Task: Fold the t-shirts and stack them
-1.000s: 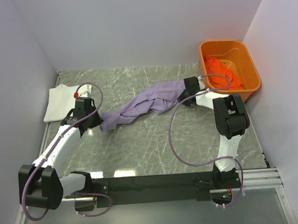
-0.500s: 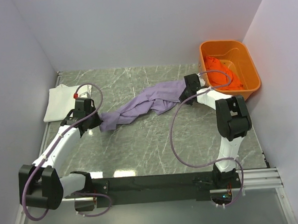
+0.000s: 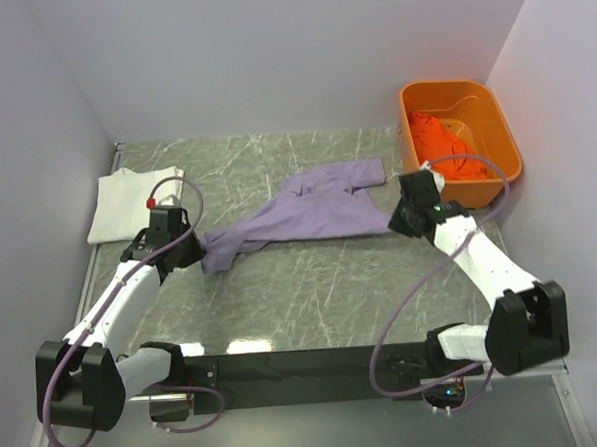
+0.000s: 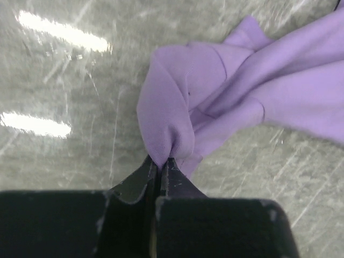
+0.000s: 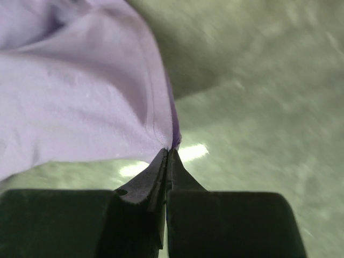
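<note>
Pale lilac walls are enclosing a grey marbled table (image 3: 313,303), and the lavender t-shirt (image 3: 303,211) is lying stretched across its middle, running from low on the left up toward the right. The left gripper (image 4: 160,167) is pinching a bunched fold at the shirt's left end, its jaws pressing together on the cloth, as the left wrist view is showing. The right gripper (image 5: 168,155) is clamping the hem at the shirt's right edge, its jaws closing on a thin layer of purple fabric. Between the two grips the cloth is twisting and creasing near the left end and spreading flatter toward the right, with a sleeve pointing toward the far right. The white t-shirt (image 3: 127,197) is resting folded at the far left of the table, just beyond the left arm's wrist and apart from the lavender one. The orange t-shirt (image 3: 436,141) is lying crumpled inside the orange tub (image 3: 442,86), which is sitting at the far right corner, near the right arm's wrist
</note>
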Controlling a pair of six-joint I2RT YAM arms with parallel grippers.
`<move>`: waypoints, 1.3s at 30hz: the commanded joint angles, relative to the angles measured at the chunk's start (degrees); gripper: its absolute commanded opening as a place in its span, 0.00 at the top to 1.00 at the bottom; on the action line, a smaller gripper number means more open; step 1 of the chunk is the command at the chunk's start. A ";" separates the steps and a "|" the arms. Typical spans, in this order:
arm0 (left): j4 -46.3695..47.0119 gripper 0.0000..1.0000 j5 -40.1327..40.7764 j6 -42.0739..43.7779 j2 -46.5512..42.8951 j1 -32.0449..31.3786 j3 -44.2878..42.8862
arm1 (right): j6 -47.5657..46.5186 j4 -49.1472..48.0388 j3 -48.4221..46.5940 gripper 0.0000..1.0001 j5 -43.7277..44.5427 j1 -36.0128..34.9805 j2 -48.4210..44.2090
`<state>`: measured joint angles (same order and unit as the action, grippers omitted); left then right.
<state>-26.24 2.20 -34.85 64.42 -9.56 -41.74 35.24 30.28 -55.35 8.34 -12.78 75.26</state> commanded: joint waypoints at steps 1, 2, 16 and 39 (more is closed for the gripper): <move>-1.44 0.99 -2.71 -2.50 -3.33 0.33 1.57 | -3.07 7.85 6.72 1.00 4.75 0.12 -7.73; -2.06 0.99 -3.25 -2.68 -4.38 0.42 1.57 | -3.25 8.21 8.23 1.00 4.67 0.21 -9.33; -7.33 0.85 -2.46 -5.75 -6.68 0.86 1.04 | -5.62 6.46 14.05 0.79 1.51 2.93 -15.15; -3.66 0.19 2.81 -8.47 8.42 -12.58 -14.15 | -7.65 -2.76 5.10 0.61 -8.16 -6.02 0.38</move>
<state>-35.35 5.54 -41.85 68.77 -20.10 -52.10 27.14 32.62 -45.36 1.63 -16.29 70.59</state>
